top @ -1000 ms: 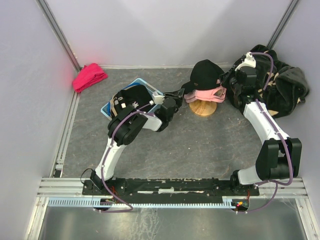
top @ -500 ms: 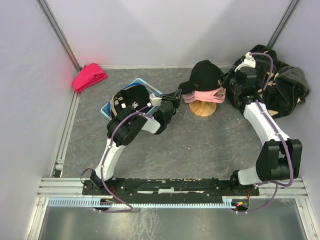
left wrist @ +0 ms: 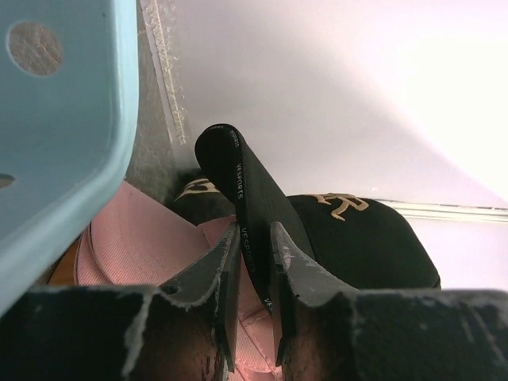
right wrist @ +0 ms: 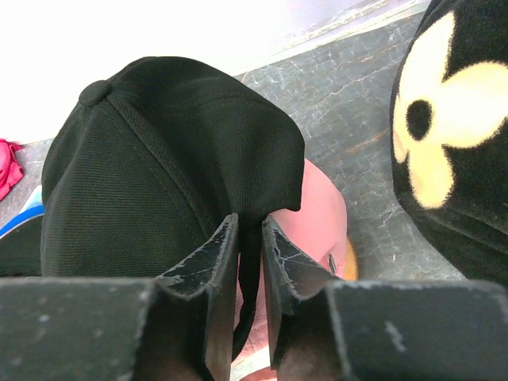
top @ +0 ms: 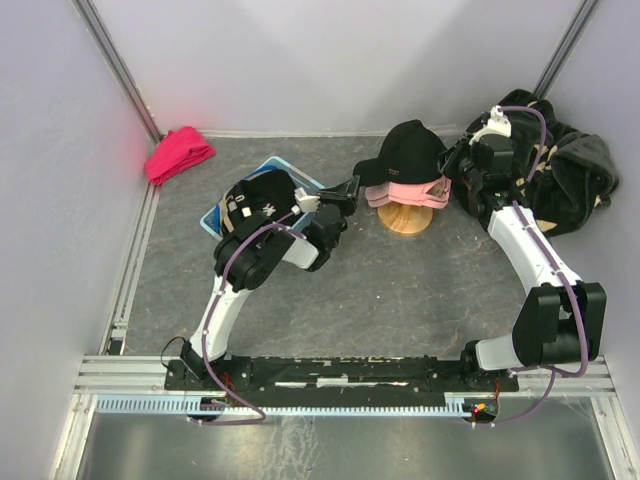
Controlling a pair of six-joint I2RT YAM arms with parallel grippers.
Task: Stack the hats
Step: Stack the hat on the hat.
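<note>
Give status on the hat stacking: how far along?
Done: pink cap sits on the wooden stand. In hand: black cap lies on it, left gripper pinching its brim, right gripper straddling its back edge. Left: lettered black cap in the blue tray beside the left arm, unstacked.

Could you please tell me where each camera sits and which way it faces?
Top: above and behind the bases, looking down on the table; left arm and right arm show whole.
Left wrist: on the left arm, looking along the left fingers at the black cap, brim between them.
Right wrist: on the right arm, looking along the right fingers at that cap's rear edge between them.
Shared: both wrist views show black cap over pink cap.
</note>
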